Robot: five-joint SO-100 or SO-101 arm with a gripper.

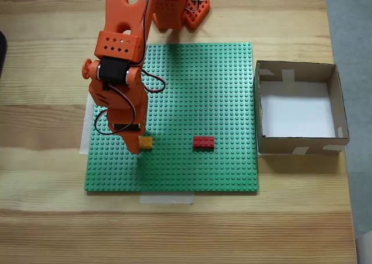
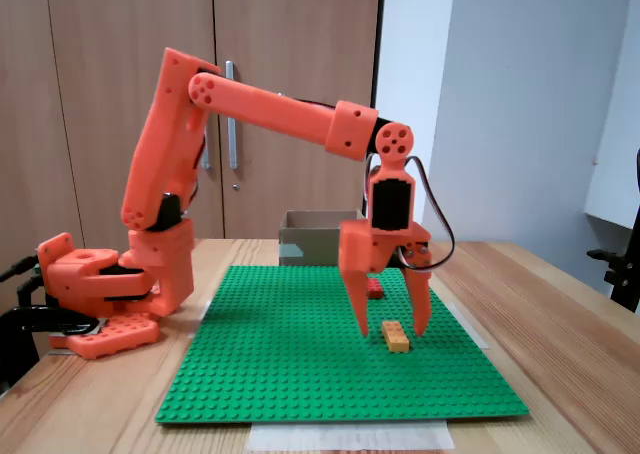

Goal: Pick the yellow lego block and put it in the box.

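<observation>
Under the matt orange plastic gripper lay a studded green plastic baseplate on grainy pale wood table, a smooth plastic yellow brick between its fingers, and a brown cardboard box well aside.

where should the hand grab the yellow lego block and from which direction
Come straight down from above and close on the two long side faces of the yellow lego block. It lies flat on the green baseplate, so only the sides are free. The hand already straddles it, jaws open.
</observation>
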